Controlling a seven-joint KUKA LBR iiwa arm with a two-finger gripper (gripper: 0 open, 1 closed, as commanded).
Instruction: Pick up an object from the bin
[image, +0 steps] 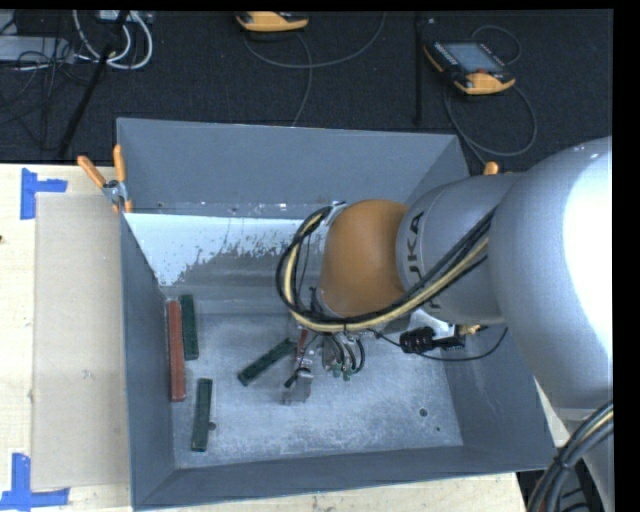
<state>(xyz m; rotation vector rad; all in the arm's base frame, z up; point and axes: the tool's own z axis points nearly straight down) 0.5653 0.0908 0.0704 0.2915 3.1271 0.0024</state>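
KUKA-lettered arm (452, 232), jaws (spread indiscernible) beside slanted dark green bar (265, 362).

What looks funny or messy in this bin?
Nothing looks broken or spilled. One dark green bar lies slanted in the middle of the bin, next to the gripper. The brown stick, the short green bar beside it and the green bar below them lie straight by the left wall.

The grey bin (380, 425) holds a reddish-brown strip (176, 350) and three dark green strips (202, 415).
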